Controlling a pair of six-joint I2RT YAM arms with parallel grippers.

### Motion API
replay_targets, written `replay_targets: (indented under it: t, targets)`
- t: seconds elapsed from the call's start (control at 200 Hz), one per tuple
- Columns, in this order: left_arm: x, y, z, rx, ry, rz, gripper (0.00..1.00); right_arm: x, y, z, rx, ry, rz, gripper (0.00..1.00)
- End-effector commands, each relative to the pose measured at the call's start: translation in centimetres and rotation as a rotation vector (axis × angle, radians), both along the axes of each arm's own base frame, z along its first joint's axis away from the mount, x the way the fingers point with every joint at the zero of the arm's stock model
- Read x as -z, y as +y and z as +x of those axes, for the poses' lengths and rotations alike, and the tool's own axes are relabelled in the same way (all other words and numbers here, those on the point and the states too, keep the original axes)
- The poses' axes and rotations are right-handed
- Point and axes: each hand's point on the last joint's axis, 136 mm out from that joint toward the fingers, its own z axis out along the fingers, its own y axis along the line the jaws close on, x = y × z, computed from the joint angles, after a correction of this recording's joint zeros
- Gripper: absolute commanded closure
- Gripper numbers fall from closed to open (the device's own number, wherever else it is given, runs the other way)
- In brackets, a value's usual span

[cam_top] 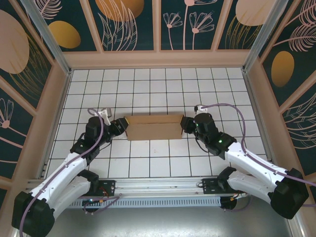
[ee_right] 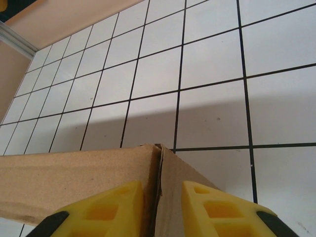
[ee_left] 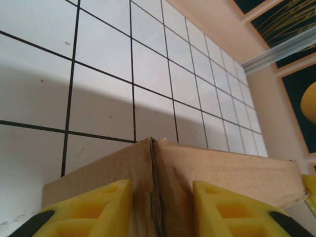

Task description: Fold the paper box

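Jaws on both sides are at the paper box [cam_top: 154, 127]: left gripper [cam_top: 123, 128] on its left end, right gripper [cam_top: 183, 124] on its right end, mid-table [cam_top: 148, 89], away from every edge.

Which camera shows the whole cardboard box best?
The top external view: the whole paper box sits there between the left gripper and right gripper. Each wrist view catches one corner of it up close, between yellow fingers.

The white desk [cam_top: 148, 158] is seen brightly and evenly lit from the top. In both wrist views a broad, soft shadow is cast across its tiles, and the near foreground is blurred.
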Motion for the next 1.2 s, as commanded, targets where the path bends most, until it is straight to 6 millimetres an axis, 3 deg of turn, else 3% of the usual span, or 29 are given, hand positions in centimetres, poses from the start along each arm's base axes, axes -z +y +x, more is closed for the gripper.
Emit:
replay_targets:
  t: [0.0,0.125,0.4,0.54,0.681,0.791,0.906,1.016,1.196]
  targets:
    - [7.1,0.8,-3.0,-0.028,0.253,0.009,0.66,8.8,-1.9,-4.4,-0.051,0.283,-0.178,0.73]
    - [6.8,0.8,-2.8,-0.004,0.245,0.05,0.68,8.3,-1.3,-4.4,-0.075,0.291,-0.17,0.69]
    - [5.4,1.8,-1.9,-0.019,0.207,0.17,0.68,-0.3,0.0,-1.8,-0.109,0.134,-0.053,0.53]
    - [5.5,1.7,-1.9,-0.013,0.206,0.165,0.68,-2.6,0.2,-1.0,-0.13,0.096,0.007,0.48]
    - [5.4,1.7,-1.9,-0.01,0.207,0.166,0.68,-3.2,0.7,-0.6,-0.146,0.098,0.044,0.45]
    - [5.2,1.6,-1.9,-0.01,0.204,0.165,0.68,-1.8,0.7,-0.6,-0.144,0.125,0.045,0.47]
    - [4.9,1.1,-1.9,0.007,0.192,0.134,0.68,0.6,0.7,-1.1,-0.144,0.181,0.054,0.55]
    - [3.9,-0.5,-1.9,0.068,0.167,0.039,0.69,1.8,1.5,-1.7,-0.181,0.225,0.091,0.66]
    - [0.2,-4.1,-1.8,0.216,0.103,-0.161,0.75,-0.6,2.6,-1.3,-0.223,0.181,0.128,0.74]
